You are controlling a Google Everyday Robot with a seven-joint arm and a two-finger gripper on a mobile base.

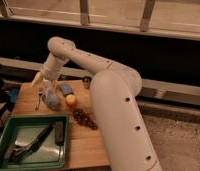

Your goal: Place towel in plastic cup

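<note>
My gripper [46,84] hangs from the white arm over the back left of the wooden table [85,145]. It is open above the towel [51,98], a pale blue-grey cloth that is bunched up directly under it and lies on the table top. A blue thing [13,93] at the table's left edge may be the plastic cup; I cannot tell for sure. It lies well to the left of the gripper.
A small darker blue block [67,89] and an orange item [70,100] lie just right of the towel. A dark brown cluster [83,119] lies nearer the front. A tiny dark metal cup [86,80] stands at the back. A green tray [62,161] with dark utensils fills the front left.
</note>
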